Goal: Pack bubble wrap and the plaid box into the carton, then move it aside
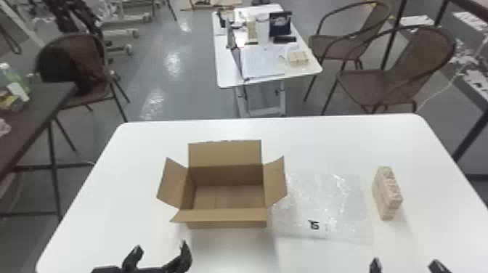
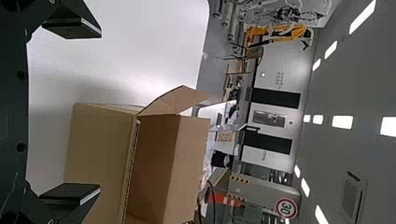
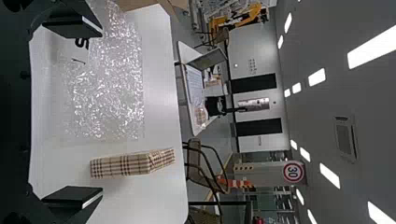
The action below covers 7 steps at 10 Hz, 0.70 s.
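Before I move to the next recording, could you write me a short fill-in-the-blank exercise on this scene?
The carton stands with its top ____, not closed. In the head view, the bubble wrap lies ____ the carton and the plaid box. The table under them is coloured ____. Counted together, the left pincer and the right pincer hold ____ things.

Missing words: open; between; white; zero.

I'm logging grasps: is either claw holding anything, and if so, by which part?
Nothing: the left claw and the right claw are open and empty.
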Each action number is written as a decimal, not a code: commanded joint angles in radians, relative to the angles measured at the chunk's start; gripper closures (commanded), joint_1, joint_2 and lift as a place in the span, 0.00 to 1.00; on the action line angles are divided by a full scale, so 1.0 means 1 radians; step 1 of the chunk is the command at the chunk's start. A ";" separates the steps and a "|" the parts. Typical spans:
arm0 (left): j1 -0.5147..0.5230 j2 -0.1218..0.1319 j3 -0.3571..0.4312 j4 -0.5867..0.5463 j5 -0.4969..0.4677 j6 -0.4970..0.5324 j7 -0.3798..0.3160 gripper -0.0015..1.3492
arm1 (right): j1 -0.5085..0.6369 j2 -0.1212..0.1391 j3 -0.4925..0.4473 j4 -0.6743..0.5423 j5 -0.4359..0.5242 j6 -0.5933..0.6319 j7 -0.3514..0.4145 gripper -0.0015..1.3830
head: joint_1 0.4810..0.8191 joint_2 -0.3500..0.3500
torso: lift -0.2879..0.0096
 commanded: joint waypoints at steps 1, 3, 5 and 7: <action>-0.018 0.000 0.025 0.001 0.028 -0.004 0.000 0.11 | 0.000 0.000 0.000 0.001 0.000 0.000 0.000 0.08 | 0.63 0.70 | 0.88; -0.047 0.022 0.071 0.000 0.096 0.019 -0.003 0.14 | -0.002 0.000 0.000 0.003 -0.002 0.000 0.005 0.08 | 0.63 0.73 | 0.88; -0.099 0.057 0.103 0.000 0.188 0.081 -0.038 0.14 | -0.002 0.000 0.000 0.006 -0.004 0.005 0.006 0.08 | 0.63 0.80 | 0.88; -0.210 0.048 0.160 0.018 0.188 0.203 -0.161 0.15 | -0.017 0.000 0.002 0.012 -0.004 0.012 0.023 0.08 | 0.63 0.81 | 0.88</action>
